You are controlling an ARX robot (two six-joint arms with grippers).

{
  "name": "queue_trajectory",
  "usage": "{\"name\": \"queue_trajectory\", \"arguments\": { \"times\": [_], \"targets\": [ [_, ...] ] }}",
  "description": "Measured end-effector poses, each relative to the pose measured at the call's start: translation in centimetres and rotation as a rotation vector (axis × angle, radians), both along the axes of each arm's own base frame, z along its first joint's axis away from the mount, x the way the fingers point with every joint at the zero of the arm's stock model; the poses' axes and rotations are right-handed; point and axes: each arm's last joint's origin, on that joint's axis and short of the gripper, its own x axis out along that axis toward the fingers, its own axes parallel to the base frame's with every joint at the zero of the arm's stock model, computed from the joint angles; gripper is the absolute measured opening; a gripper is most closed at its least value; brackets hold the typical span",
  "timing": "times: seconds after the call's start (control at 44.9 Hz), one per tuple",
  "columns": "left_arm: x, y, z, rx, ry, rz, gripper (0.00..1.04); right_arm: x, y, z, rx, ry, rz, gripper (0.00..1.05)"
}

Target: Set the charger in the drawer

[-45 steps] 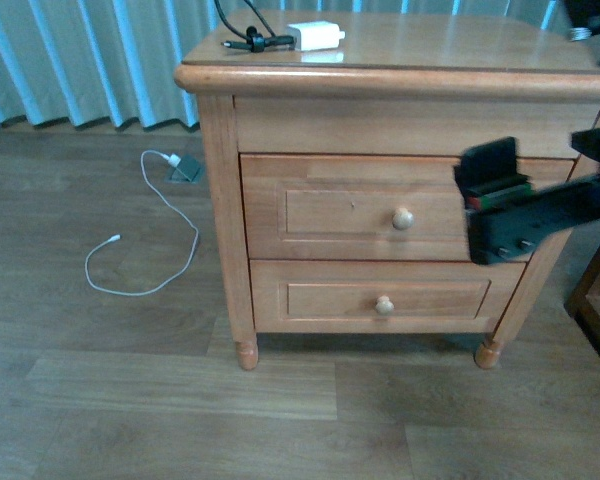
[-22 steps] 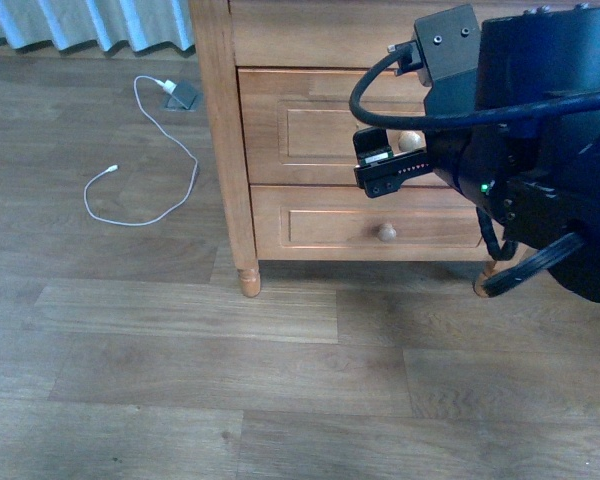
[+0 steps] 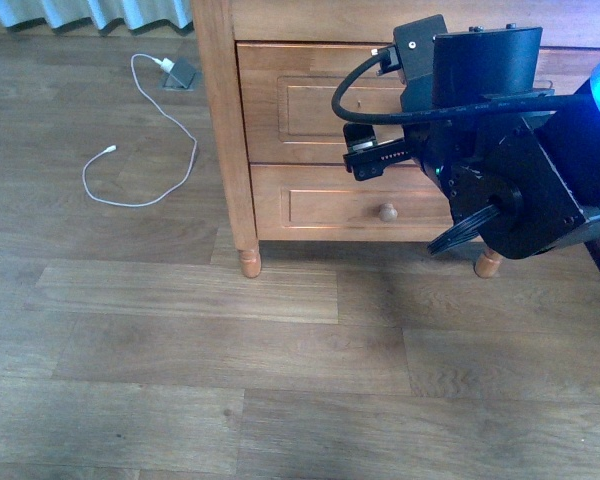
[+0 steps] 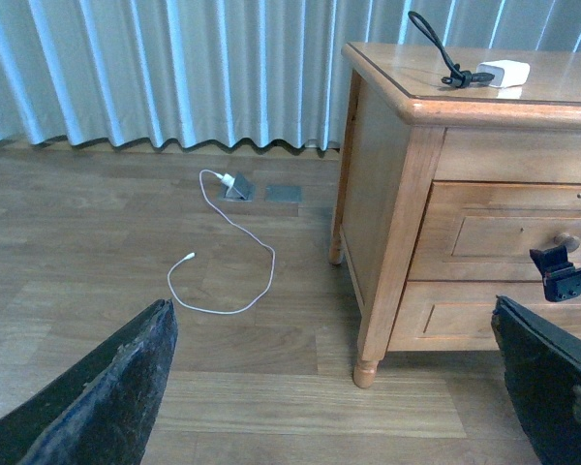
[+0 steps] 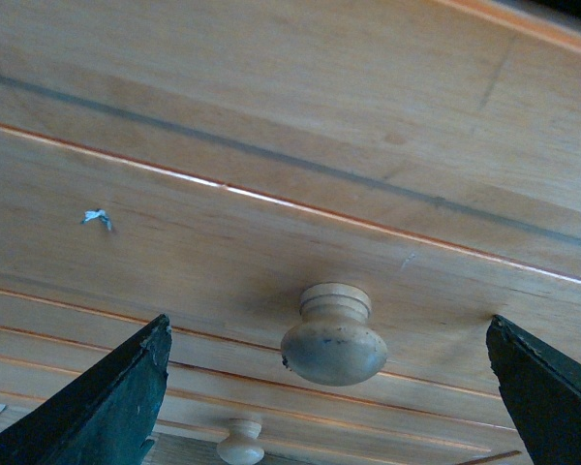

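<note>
Right arm (image 3: 490, 160) is low and reaches in at the drawer (image 3: 300, 100) front. Right gripper (image 5: 327, 334) is spread wide, with the knob (image 5: 334, 339) between its fingers, untouched. Left gripper (image 4: 331, 310) is spread too and holds nothing, well back from the nightstand (image 4: 387, 194). Drawer closed, contents hidden. Charger (image 4: 504, 73) sits on the nightstand top.

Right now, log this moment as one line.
right gripper: open, jaws astride knob, not closed | drawer: shut | charger: on cabinet top | left gripper: open, empty
</note>
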Motion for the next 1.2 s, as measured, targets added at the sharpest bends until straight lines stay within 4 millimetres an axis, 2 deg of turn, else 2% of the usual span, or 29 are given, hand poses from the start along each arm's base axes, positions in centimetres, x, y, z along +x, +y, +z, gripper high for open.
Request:
{"name": "queue_trajectory", "arguments": {
  "times": [0.223,0.334,0.423,0.779,1.046,1.202],
  "targets": [
    [0.0,0.0,0.0,0.000,0.000,0.000,0.99,0.1,-0.1,-0.1,-0.002,-0.004,-0.015,0.96],
    [0.0,0.0,0.0,0.000,0.000,0.000,0.99,0.2,-0.1,-0.1,-0.001,-0.005,-0.020,0.86],
    [0.0,0.0,0.0,0.000,0.000,0.000,0.99,0.2,-0.2,-0.1,0.002,-0.009,-0.020,0.88],
    [0.0,0.0,0.0,0.000,0.000,0.000,0.99,0.0,0.3,0.0,-0.006,-0.013,0.002,0.25],
    [0.0,0.0,0.0,0.000,0.000,0.000,0.99,-0.3,0.0,0.6,0.005,0.033,0.027,0.23],
    [0.0,0.0,0.0,0.000,0.000,0.000,0.99,-3.1,-1.1,1.8,0.058,0.150,0.060,0.22]
  ]
}}
